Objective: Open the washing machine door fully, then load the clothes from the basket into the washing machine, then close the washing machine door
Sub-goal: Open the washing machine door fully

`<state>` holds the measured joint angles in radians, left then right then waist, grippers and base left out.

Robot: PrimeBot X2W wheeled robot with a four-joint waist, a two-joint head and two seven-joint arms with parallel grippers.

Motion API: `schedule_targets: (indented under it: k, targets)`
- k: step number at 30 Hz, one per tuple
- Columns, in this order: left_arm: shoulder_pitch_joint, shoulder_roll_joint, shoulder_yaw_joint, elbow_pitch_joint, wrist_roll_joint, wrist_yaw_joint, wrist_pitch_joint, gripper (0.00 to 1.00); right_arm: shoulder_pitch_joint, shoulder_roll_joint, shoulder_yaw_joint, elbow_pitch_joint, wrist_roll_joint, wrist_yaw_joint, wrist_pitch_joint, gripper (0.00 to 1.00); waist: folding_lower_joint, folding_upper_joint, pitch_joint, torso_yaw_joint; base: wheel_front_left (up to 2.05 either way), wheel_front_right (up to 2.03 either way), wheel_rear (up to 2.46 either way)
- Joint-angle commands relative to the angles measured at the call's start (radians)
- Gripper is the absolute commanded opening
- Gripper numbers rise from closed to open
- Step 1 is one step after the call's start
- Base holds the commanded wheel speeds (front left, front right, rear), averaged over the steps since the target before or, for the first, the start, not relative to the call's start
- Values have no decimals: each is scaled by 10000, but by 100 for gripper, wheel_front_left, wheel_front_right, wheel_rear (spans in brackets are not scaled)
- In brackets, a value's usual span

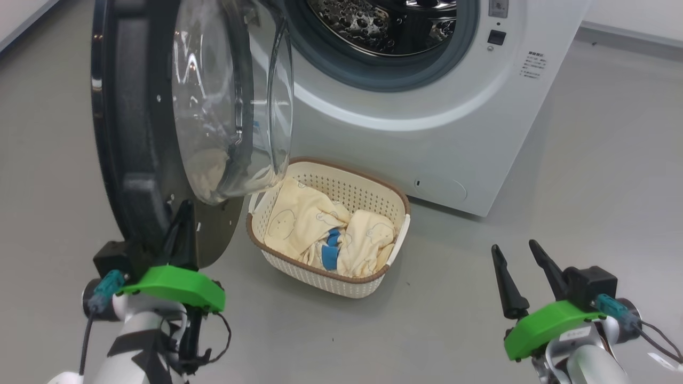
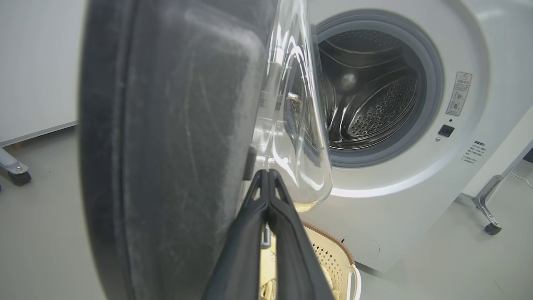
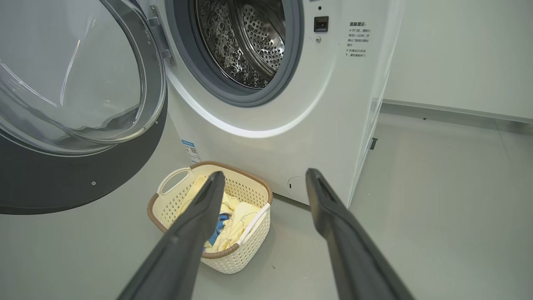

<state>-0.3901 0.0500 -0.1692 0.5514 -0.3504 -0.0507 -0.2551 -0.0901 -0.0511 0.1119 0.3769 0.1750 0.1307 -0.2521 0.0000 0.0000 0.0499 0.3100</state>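
Note:
The white washing machine [image 1: 427, 144] stands ahead with its steel drum [image 1: 384, 26] exposed. The washing machine door [image 1: 122, 133] is swung out to the left, its clear glass bowl [image 1: 229, 106] facing the machine. My left gripper [image 1: 184, 213] is shut with nothing in it, its tips [image 2: 266, 173] at the door's [image 2: 175, 146] inner face just below the glass. The cream basket [image 1: 395, 192] sits on the floor before the machine, holding the pale yellow and blue clothes [image 1: 315, 224]. My right gripper [image 1: 513, 245] hangs open to the basket's right, pointing toward the machine's lower front.
Grey floor lies all around, with open room to the right of the machine [image 1: 587, 186]. Metal legs on casters stand at the right [image 2: 487, 208] and the far left [image 2: 14, 173] of the left wrist view. A pale wall runs behind [image 3: 458, 54].

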Motion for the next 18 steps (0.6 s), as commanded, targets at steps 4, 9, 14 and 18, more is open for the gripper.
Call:
schedule_targets:
  k: [4,9,14,18]
  targets:
    - [-225,462,1054,-548,209,93,-66,0,-676,9,229,-283,-78,0,-97,100,0,0,381,72,0,0,0]
    - [-207,560,1726,-882,342,88,-66,0,-853,-7,278,-260,-180,0,-97,100,0,0,817,123,0,0,0]
    - [-324,642,2439,-1144,397,25,-66,0,-1133,-129,352,-256,-316,0,-97,100,0,0,1418,206,0,0,0]
    - [-499,757,2965,-1276,524,-42,-66,0,-1328,-240,353,-235,-377,0,-97,100,0,0,1825,257,0,0,0]
